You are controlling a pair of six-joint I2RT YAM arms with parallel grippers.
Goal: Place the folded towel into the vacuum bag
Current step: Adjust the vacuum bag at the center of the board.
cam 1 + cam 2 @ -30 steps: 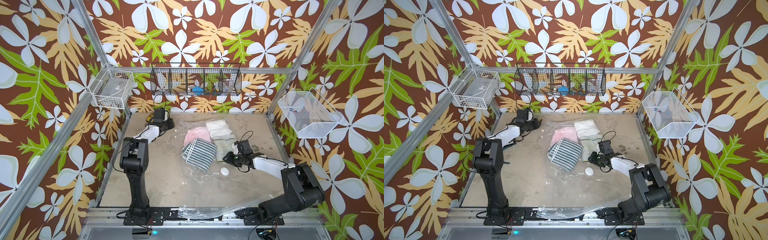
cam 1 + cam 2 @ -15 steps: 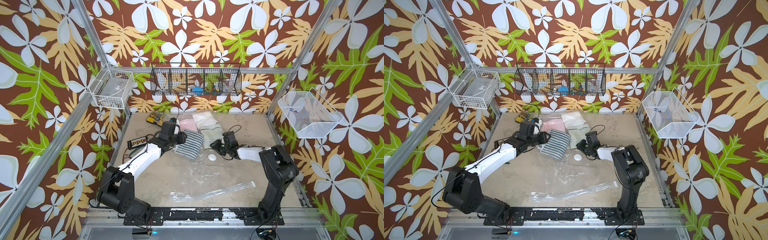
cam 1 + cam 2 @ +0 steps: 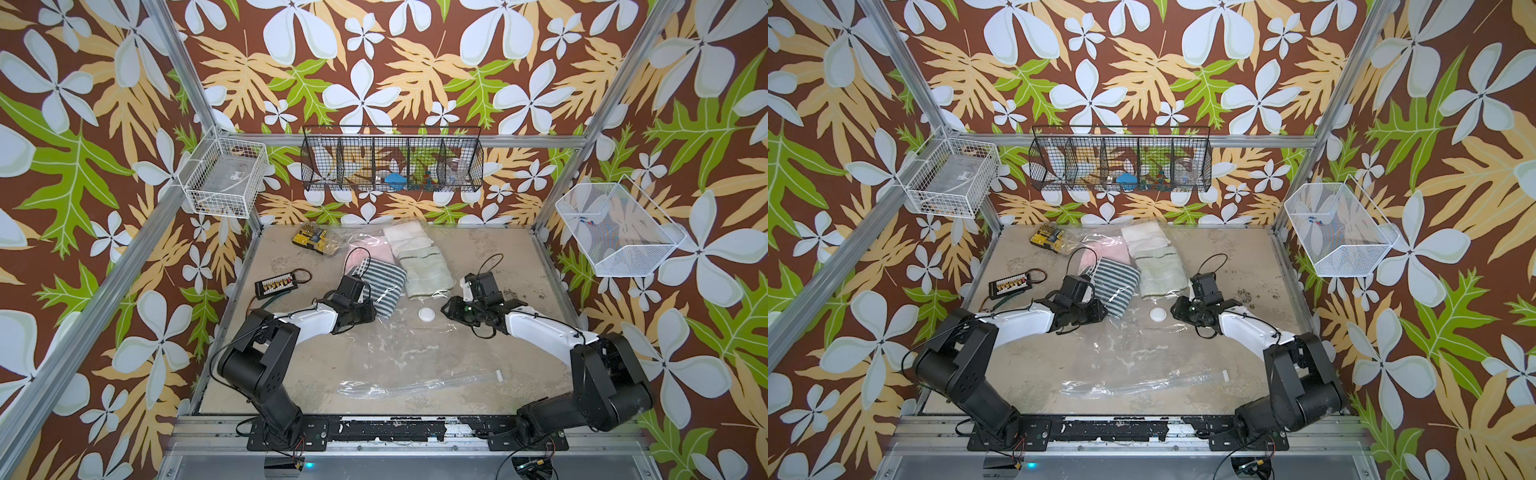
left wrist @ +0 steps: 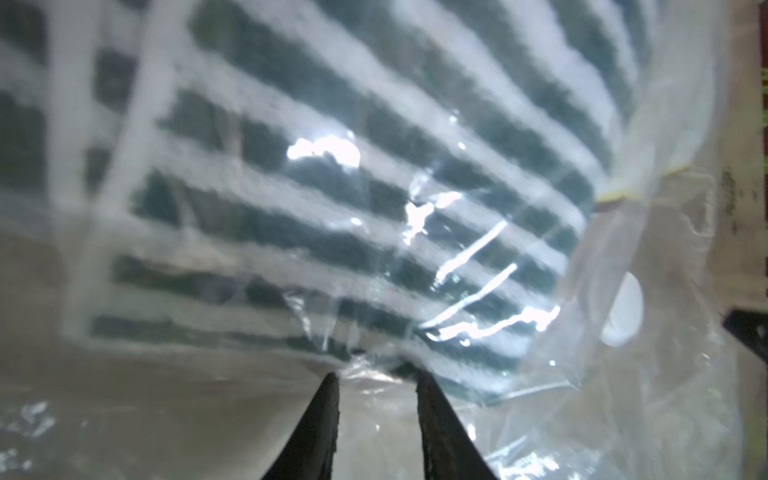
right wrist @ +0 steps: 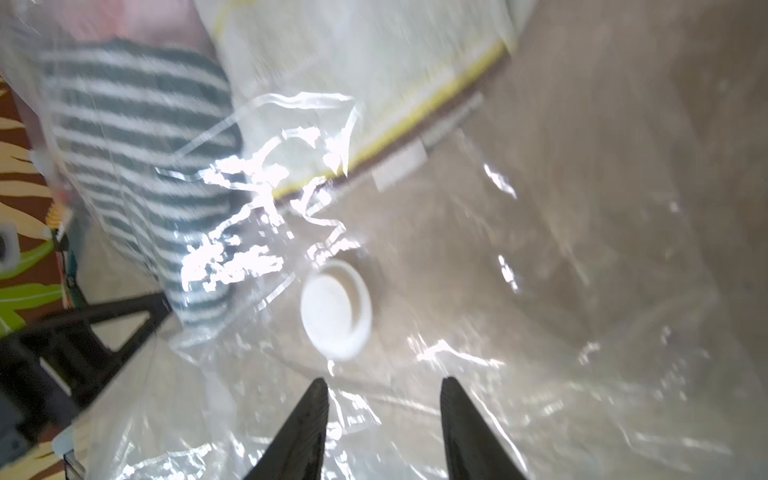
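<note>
L hand [image 4: 376,374]: fingers a little apart, tips at bunched film on the striped towel [image 4: 332,187] edge (can't tell if it's pinching). R hand [image 5: 384,384]: released, fingers spread over film just beside the white valve cap [image 5: 336,309]. Striped towel lies under the vacuum bag [image 3: 399,345] film, next to a pale green towel [image 3: 428,272], on the table [image 3: 519,266].

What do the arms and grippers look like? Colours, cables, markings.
The left arm and right arm match: black joint housings, one glossy white forearm shell. The left gripper and right gripper each end in two matte black fingers tapering to points. A thin black cable loops above each wrist. Small green light on the right wrist. No readable markings.
</note>
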